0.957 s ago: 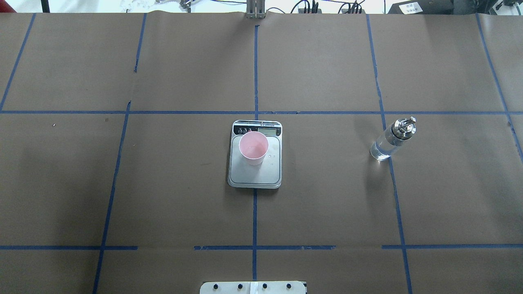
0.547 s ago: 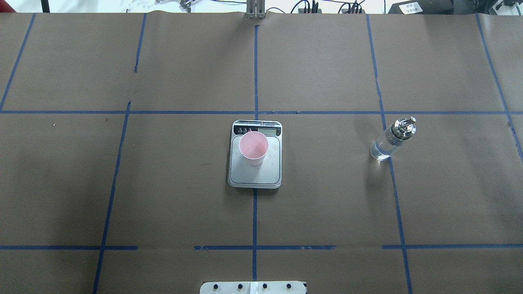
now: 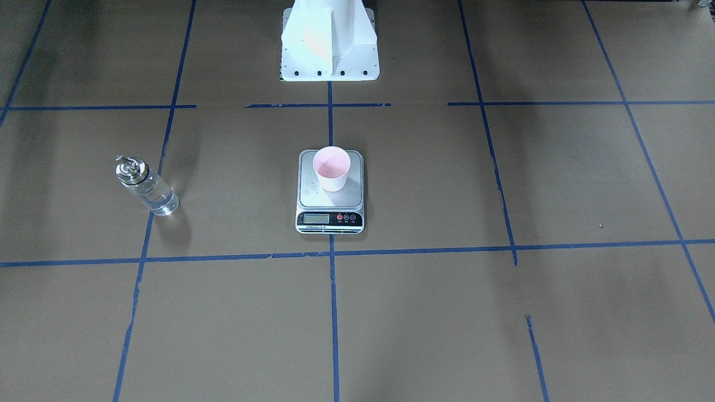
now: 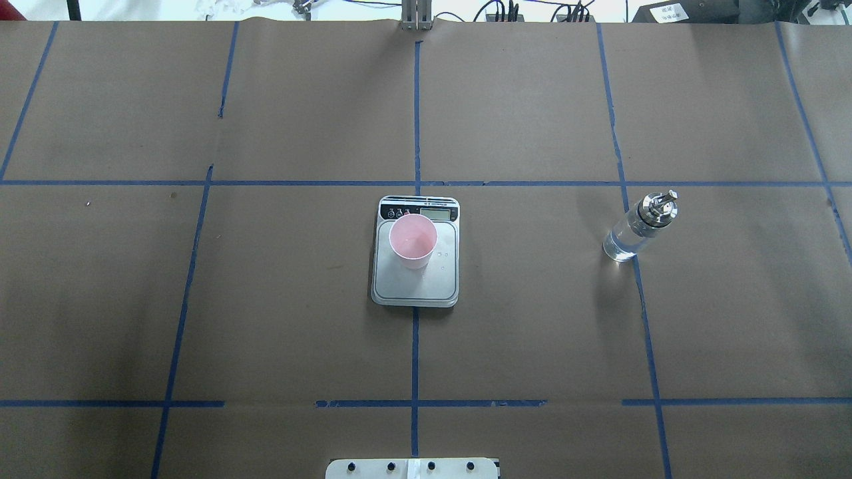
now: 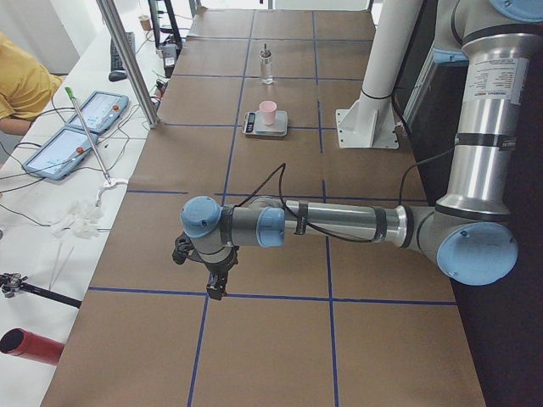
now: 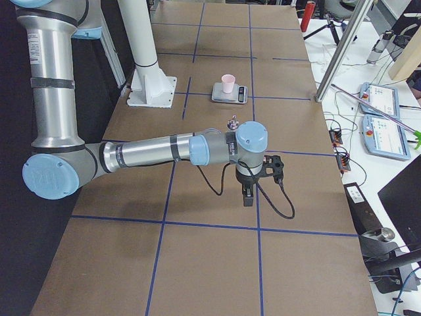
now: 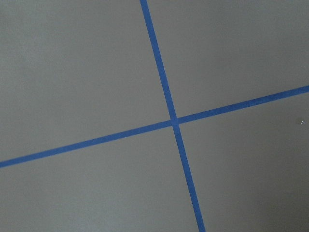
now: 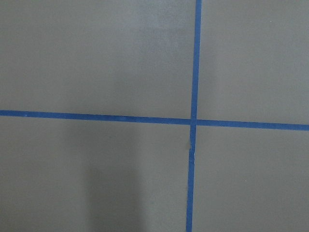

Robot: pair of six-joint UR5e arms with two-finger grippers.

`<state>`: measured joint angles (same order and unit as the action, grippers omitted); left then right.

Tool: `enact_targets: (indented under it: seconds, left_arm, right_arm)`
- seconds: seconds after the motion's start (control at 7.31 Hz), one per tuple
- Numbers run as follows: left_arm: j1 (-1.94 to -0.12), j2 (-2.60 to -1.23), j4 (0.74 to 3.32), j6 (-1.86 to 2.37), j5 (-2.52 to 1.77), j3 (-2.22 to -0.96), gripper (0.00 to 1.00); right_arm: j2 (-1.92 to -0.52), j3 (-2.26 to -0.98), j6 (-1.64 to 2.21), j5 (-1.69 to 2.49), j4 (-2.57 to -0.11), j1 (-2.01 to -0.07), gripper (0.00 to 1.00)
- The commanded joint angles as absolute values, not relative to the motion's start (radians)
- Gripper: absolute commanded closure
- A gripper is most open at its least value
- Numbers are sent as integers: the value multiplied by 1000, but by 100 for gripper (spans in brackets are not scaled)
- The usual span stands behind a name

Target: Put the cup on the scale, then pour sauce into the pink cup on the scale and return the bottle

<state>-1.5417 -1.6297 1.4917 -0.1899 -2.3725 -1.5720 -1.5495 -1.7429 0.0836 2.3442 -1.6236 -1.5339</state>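
The pink cup [image 4: 413,241] stands upright on the silver scale [image 4: 416,287] at the table's middle, near its display end; both also show in the front view, cup [image 3: 332,168] and scale [image 3: 329,221]. The clear glass bottle [image 4: 632,233] with a silver spout cap stands upright on the table to the right, clear sauce [image 4: 619,247] inside, and shows in the front view [image 3: 148,188]. My left gripper [image 5: 216,288] and right gripper [image 6: 248,197] hang over bare table ends, far from these; I cannot tell if they are open or shut.
Blue tape lines [image 4: 416,120] grid the brown paper table. The robot's white pedestal [image 3: 329,44] stands at the near edge. Operators' benches with tablets [image 5: 85,127] and metal poles [image 6: 339,52] lie beyond the far edge.
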Motion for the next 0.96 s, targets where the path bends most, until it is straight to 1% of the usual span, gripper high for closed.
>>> enact_targets:
  seconds: [0.0,0.14,0.82]
  left_arm:
    - [-1548,-1573,1493,-134,-2392,-1649,0]
    - [-1549,-1553,1494,-123,-2388,-1682,0]
    - [-1545,-1562,1496,-117,-2391,-1677,0]
  right_arm:
    - [-1493,-1673,84,2344,-1643,-1520,0]
    - [-1490,-1664,83,2339,-1643,-1519,0]
    - [-1500,-1651,66,2295,-1643,-1499,0]
